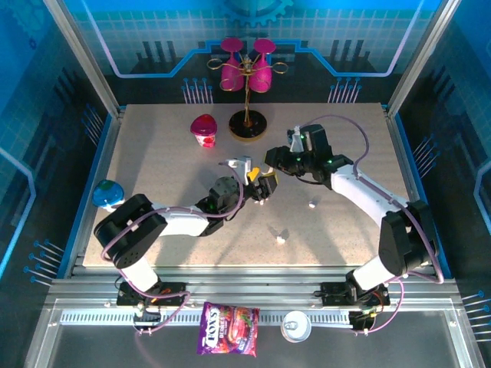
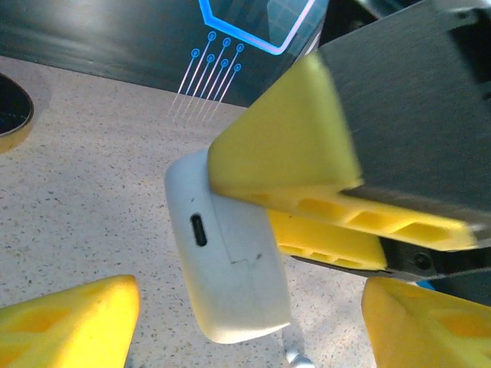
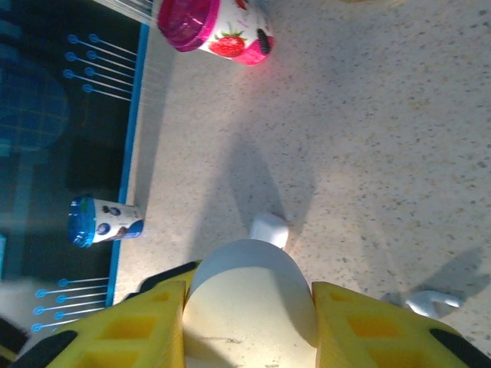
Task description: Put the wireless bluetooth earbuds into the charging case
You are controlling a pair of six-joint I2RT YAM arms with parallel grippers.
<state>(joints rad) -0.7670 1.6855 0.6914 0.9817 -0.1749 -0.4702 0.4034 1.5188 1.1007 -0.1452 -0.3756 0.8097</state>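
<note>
My right gripper (image 3: 249,326) is shut on a white pebble-like charging case (image 3: 249,295), one yellow finger on each side. In the left wrist view the same case (image 2: 230,261) hangs above the table with its charging port facing the camera, gripped from the upper right by the right gripper's yellow fingers (image 2: 284,153). My left gripper (image 2: 249,330) stands open, its fingertips wide apart on either side of the case's lower end and not touching it. The two grippers meet at mid-table (image 1: 265,178). Loose white earbuds lie on the table (image 1: 312,204) (image 1: 281,239); one earbud (image 3: 430,303) lies near the right fingers.
A small white object (image 3: 268,228) rests on the table just beyond the held case. A pink strawberry cup (image 1: 204,129) and a stand with pink glasses (image 1: 247,77) are at the back. A blue cup (image 1: 107,193) sits at the left edge.
</note>
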